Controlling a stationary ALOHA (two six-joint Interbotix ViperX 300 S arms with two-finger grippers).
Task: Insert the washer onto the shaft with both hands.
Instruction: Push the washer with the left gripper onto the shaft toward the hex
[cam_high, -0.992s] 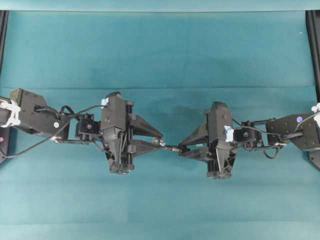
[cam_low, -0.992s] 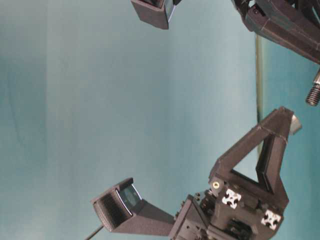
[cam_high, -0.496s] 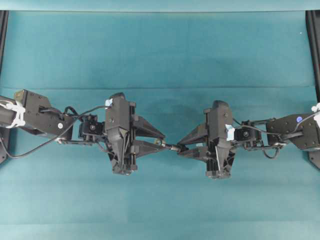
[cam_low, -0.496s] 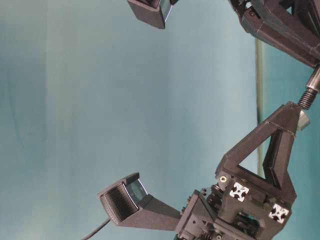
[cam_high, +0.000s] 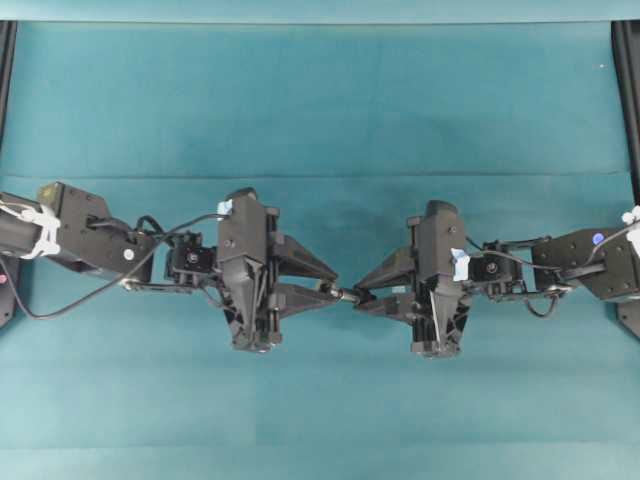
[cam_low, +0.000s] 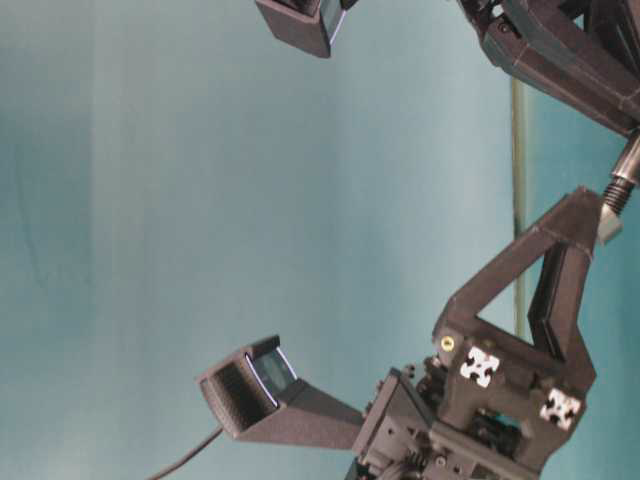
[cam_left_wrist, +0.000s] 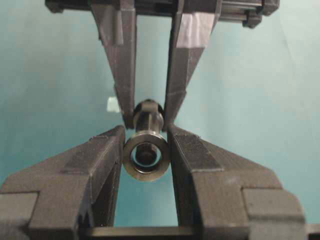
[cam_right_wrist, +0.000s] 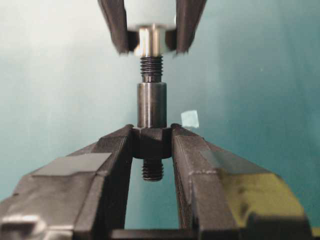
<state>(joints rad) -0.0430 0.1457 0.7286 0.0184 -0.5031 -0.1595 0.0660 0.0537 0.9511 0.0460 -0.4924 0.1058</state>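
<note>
The washer (cam_left_wrist: 145, 156) is a small silvery ring, and my left gripper (cam_left_wrist: 146, 149) is shut on it edge-on. The shaft (cam_right_wrist: 151, 105) is a dark stepped rod with threaded ends; my right gripper (cam_right_wrist: 151, 139) is shut on its hexagonal section. Overhead, the left gripper (cam_high: 325, 288) and right gripper (cam_high: 358, 297) meet tip to tip above the cloth, with the shaft (cam_high: 345, 294) horizontal between them. The shaft's threaded tip meets the washer (cam_right_wrist: 151, 42) at its hole, and its end shows through the ring. How deep it sits I cannot tell.
A tiny pale square scrap (cam_right_wrist: 190, 119) lies on the teal cloth below the grippers. Black frame rails (cam_high: 628, 100) run along the left and right edges of the table. A wrist camera housing (cam_low: 250, 385) juts out low in the table-level view.
My left gripper has moved right with the washer, closing the gap to the shaft's threaded tip. The right gripper has barely moved.
</note>
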